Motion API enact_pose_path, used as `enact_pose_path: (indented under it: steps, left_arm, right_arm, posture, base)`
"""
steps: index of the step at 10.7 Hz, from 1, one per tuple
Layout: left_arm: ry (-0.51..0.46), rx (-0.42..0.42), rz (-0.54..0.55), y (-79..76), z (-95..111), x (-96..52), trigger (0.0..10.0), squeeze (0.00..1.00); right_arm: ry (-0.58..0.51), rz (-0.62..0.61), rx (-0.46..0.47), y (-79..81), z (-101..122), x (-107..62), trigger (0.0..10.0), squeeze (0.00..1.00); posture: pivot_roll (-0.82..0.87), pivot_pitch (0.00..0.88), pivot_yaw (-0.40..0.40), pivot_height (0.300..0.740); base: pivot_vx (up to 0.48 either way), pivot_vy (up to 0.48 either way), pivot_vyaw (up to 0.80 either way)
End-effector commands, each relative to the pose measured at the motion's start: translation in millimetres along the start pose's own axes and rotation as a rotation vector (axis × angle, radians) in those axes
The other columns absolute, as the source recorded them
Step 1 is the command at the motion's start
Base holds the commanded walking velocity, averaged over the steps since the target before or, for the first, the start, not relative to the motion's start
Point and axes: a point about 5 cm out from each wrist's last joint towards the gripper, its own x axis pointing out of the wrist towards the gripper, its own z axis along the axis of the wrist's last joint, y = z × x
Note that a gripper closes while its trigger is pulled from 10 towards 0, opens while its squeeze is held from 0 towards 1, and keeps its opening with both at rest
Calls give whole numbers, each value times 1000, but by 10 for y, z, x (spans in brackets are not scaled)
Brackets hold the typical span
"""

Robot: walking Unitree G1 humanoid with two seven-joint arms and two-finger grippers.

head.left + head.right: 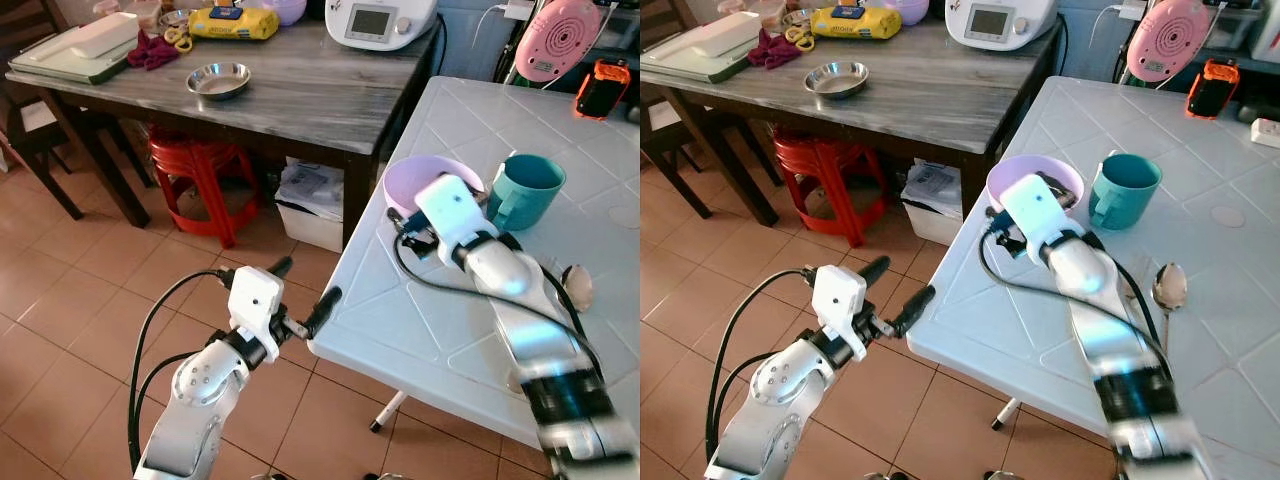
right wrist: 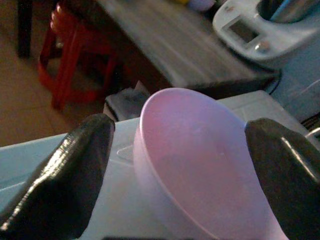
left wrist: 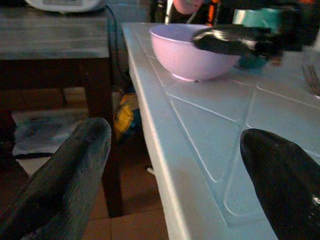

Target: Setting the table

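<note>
A lilac bowl (image 1: 425, 178) stands near the left edge of the white plastic table (image 1: 400, 320). A teal mug (image 1: 525, 190) is just to its right, and a metal spoon (image 1: 1168, 288) lies further right. My right gripper (image 2: 180, 167) is open at the bowl's near side, one black finger (image 2: 75, 170) outside the bowl and the other over its inside. My left gripper (image 1: 308, 282) is open and empty, hovering over the floor just off the table's near left corner and pointing along the table toward the bowl (image 3: 192, 50).
A dark wooden table (image 1: 300, 100) at the back left carries a steel bowl (image 1: 218, 80), a white appliance (image 1: 380, 20) and clutter. Under it are a red stool (image 1: 195, 165) and a box of papers (image 1: 312, 200). A pink round device (image 1: 557, 40) and an orange gadget (image 1: 602, 88) sit at the white table's far end.
</note>
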Motion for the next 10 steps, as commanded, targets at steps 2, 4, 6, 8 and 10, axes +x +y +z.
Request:
enact_pose_path:
  steps: [2,4,6,8,10]
  left_arm:
    - [7,20,-24,9,3,-40,10000,0]
    - [9,26,-20,30,6,-33,10000,0]
    - [8,31,-29,18,13,-10,10000,0]
    - [9,31,-27,16,9,5,10000,0]
    - [14,30,-30,5,-3,10,10000,0]
  right_arm:
    - [31,67,-24,44,12,103,10000,0]
    - [76,94,-33,58,-41,190,10000,0]
    - [115,101,-58,35,-108,232,10000,0]
    - [135,109,-73,15,-168,262,1882,0]
    - [151,130,-90,40,-218,269,0,0]
  posture:
    - [-134,136,43,740]
    - [-130,130,45,740]
    - [-126,123,47,740]
    - [-123,113,44,740]
    - [-117,106,42,740]
  base:
    - [0,0,0]
    - [0,0,0]
    - [0,0,0]
    - [0,0,0]
    - [0,0,0]
